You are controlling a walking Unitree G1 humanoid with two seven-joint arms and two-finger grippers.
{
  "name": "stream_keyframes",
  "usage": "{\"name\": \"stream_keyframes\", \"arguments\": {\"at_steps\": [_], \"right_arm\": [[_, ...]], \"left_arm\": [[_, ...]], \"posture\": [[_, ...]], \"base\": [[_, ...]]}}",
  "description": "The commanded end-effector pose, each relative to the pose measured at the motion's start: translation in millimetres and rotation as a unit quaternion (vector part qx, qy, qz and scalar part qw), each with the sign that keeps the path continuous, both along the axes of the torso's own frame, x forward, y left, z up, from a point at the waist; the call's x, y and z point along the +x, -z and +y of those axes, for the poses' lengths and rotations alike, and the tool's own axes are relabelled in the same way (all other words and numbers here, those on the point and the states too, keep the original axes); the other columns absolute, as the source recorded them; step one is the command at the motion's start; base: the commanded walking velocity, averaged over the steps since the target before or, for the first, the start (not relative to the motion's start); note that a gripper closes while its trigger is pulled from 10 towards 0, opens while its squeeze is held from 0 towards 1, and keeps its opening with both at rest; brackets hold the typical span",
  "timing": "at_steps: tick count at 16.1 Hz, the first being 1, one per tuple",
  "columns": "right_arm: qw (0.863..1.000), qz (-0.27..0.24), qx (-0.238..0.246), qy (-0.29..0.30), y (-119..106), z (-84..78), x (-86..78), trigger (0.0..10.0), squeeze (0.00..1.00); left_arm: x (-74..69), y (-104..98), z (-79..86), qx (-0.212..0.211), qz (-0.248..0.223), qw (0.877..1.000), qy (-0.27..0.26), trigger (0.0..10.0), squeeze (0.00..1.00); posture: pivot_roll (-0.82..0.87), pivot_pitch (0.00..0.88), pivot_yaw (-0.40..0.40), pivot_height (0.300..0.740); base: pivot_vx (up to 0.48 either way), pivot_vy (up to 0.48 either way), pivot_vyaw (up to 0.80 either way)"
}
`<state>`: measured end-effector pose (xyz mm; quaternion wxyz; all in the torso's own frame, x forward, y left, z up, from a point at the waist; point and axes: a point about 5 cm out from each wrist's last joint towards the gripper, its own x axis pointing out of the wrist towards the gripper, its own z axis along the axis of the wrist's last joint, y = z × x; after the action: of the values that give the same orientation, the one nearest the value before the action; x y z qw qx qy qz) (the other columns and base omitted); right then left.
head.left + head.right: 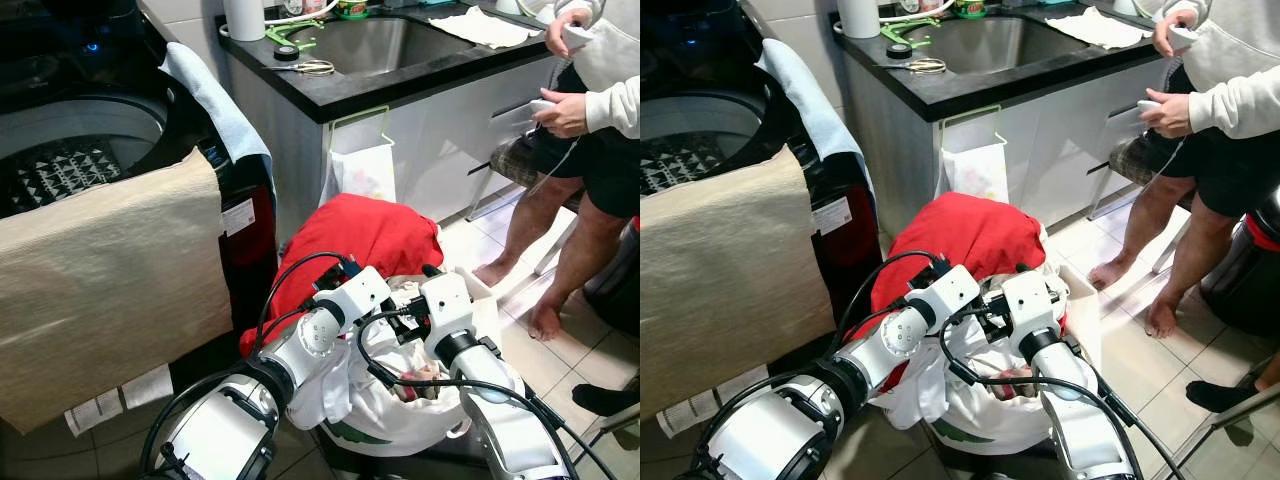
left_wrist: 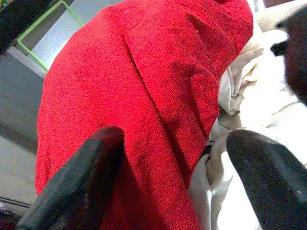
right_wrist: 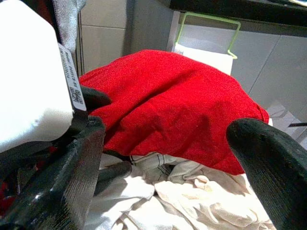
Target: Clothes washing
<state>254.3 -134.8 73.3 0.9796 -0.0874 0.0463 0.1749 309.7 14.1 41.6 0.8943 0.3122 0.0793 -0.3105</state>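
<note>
The left gripper (image 2: pixel 175 179) hangs over the laundry basket with its two black fingers (image 2: pixel 79 184) spread apart, one pressed against the side of the red garment (image 2: pixel 144 96) and the other over the white clothes (image 2: pixel 249 100) beside it; nothing is pinched between them yet. Just to its right, the right gripper (image 3: pixel 165 172) is also spread wide, pointing at the same heap from the near side, with the red garment (image 3: pixel 168 110) lying between and beyond its fingers and pale clothes under it. Both arms reach forward side by side over the basket (image 1: pixel 480 290), which sits on a black stand near the robot and is piled high, the red garment (image 1: pixel 360 235) on top at the far side.

To the left stands the washing machine (image 1: pixel 245 210), lid open, a beige cloth (image 1: pixel 110 280) draped over its near edge and a light blue towel (image 1: pixel 215 100) over its right rim. Beyond is the dark counter (image 1: pixel 400 85) with a sink. A person stands at the far right holding controllers.

As I judge it, loading has only begun: a full basket remains, and the red garment looks like the next piece to be grasped and carried left to the drum
</note>
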Motion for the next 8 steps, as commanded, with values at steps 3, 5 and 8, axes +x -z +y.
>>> {"name": "stream_keyframes", "arguments": {"at_steps": [3, 5, 8], "right_arm": [[0.999, -0.049, 0.013, -0.019, -21, 6.3, -4.8, 10.0, 0.00], [0.999, -0.045, 0.018, -0.019, -20, 10.7, -8.6, 10.0, 0.00], [0.999, -0.042, 0.020, -0.022, -19, 13.3, -10.8, 10.0, 0.00]], "left_arm": [[-54.0, 11, -74.7, -0.032, 0.057, 0.991, 0.116, 0.0, 0.00], [-57.3, 5, -85.9, -0.049, 0.053, 0.990, 0.123, 0.0, 0.00], [-59.5, -2, -95.6, -0.067, 0.040, 0.990, 0.120, 0.0, 0.00]], "posture": [[-0.20, 0.000, 0.018, 0.740], [-0.20, 0.000, 0.021, 0.740], [-0.20, 0.000, 0.021, 0.740]], "base": [[0.000, 0.000, 0.00], [0.000, 0.000, 0.00], [0.000, 0.000, 0.00]]}}
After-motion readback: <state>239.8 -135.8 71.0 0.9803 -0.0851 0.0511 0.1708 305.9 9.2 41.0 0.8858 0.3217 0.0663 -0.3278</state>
